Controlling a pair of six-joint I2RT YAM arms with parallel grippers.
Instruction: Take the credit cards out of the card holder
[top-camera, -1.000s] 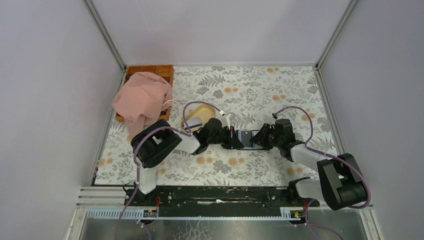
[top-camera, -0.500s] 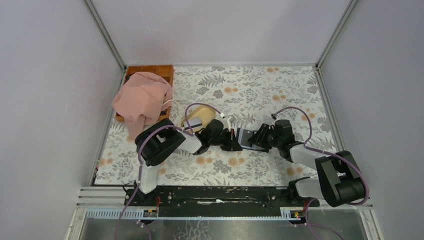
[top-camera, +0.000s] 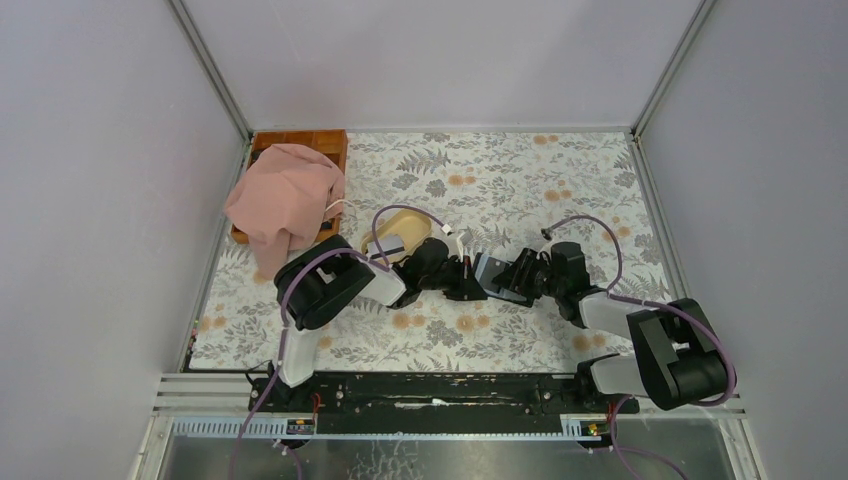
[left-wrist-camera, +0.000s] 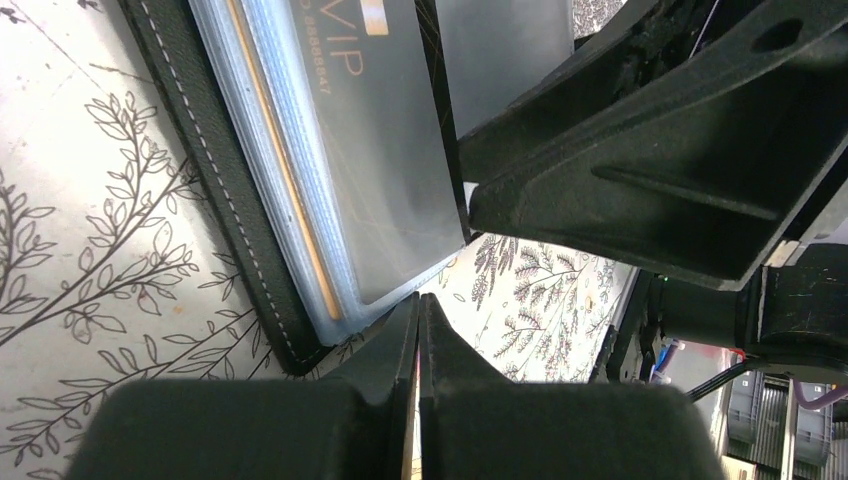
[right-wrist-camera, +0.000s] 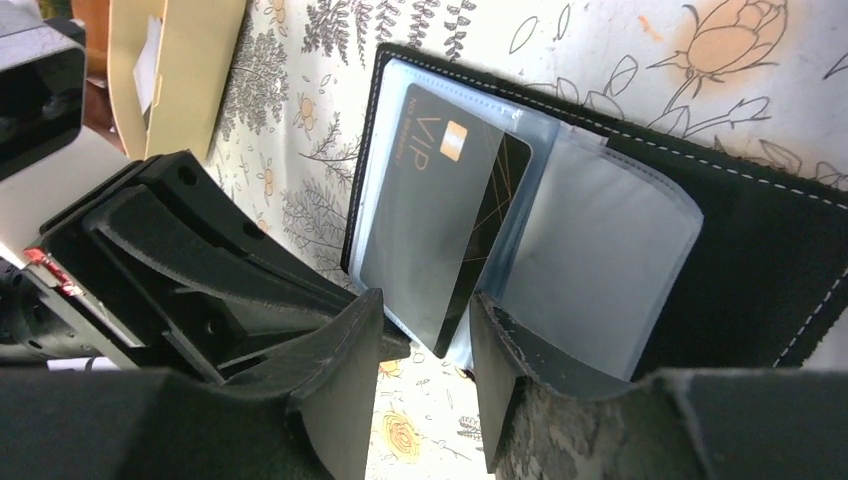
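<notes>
The card holder (right-wrist-camera: 760, 260) lies open on the floral table between both grippers, its blue-grey plastic sleeves (right-wrist-camera: 600, 260) showing; it also shows in the top view (top-camera: 490, 270). A black credit card (right-wrist-camera: 440, 230) marked VIP sticks partly out of a sleeve. Its lower corner sits between the jaws of my right gripper (right-wrist-camera: 428, 310), which is open and not touching it. My left gripper (left-wrist-camera: 418, 300) is shut and empty, its tip at the holder's (left-wrist-camera: 215, 180) near corner beside the card (left-wrist-camera: 370, 160). Other cards are hidden.
A beige oval dish (top-camera: 395, 232) stands just behind my left gripper (top-camera: 472, 283). A pink cloth (top-camera: 285, 195) lies over a wooden tray (top-camera: 320, 142) at the back left. My right gripper (top-camera: 508, 283) meets the left one mid-table.
Both grippers and the open holder have hardly shifted. The left arm's elbow has swung slightly right. The right jaws stay open around the card's corner.
</notes>
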